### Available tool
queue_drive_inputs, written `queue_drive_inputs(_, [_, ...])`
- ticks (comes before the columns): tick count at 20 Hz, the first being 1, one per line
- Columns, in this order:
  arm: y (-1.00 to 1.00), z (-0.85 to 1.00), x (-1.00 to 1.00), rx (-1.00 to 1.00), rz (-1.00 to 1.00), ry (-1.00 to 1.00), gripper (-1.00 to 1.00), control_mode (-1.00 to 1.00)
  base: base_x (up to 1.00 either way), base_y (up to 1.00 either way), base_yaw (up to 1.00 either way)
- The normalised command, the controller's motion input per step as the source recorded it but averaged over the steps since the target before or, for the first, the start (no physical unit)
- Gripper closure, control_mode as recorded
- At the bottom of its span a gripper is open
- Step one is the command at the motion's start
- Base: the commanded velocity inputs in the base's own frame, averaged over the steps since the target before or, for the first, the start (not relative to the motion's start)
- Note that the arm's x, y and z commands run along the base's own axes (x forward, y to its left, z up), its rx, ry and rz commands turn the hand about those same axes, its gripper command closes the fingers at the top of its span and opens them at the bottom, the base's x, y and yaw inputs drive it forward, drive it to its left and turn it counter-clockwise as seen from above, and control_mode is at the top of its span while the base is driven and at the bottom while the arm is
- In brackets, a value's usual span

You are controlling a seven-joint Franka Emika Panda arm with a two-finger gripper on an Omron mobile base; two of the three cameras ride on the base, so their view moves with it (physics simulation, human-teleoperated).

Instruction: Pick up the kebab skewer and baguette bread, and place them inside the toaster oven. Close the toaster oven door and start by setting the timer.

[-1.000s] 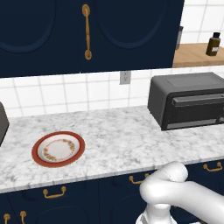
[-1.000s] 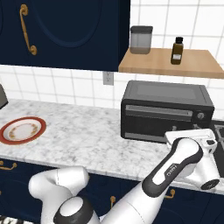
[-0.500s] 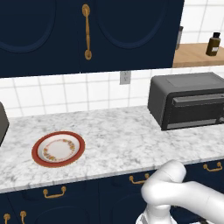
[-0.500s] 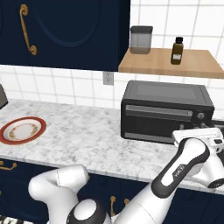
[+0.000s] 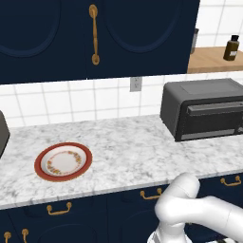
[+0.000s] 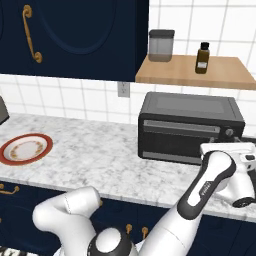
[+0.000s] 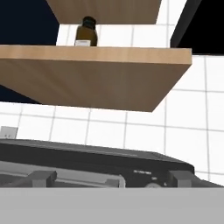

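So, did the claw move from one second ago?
Yes. In the right base view the claw shifted rightward, in front of the toaster oven's right part, jaws open.

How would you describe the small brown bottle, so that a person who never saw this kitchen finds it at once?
Look at the wooden shelf on the tiled wall, directly above the toaster oven. The brown bottle stands upright there, right of a clear jar. It is smaller and darker than the jar, with a black cap and a pale label.
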Motion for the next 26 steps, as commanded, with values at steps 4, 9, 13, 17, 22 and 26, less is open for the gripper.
queue_drive_inputs(4, [-0.22,0.00,0.22,0.01,-0.11,0.00,-1.00,-1.00,0.00,0.00,0.00])
queue_drive_inputs(9, [-0.19,0.00,0.21,0.06,-0.05,0.00,-1.00,-1.00,0.00,0.00,0.00])
queue_drive_inputs(13, [-0.37,0.00,0.11,0.04,0.00,0.00,-1.00,-1.00,0.00,0.00,0.00])
queue_drive_inputs(17, [-0.57,0.00,0.00,0.04,0.00,0.00,-1.00,-1.00,0.00,0.00,0.00])
queue_drive_inputs(22, [-0.24,-0.09,0.01,0.02,0.01,0.00,-1.00,-1.00,0.00,0.00,0.00])
queue_drive_inputs(26, [0.00,-0.17,0.06,0.00,0.04,0.00,-1.00,-1.00,0.00,0.00,0.00])
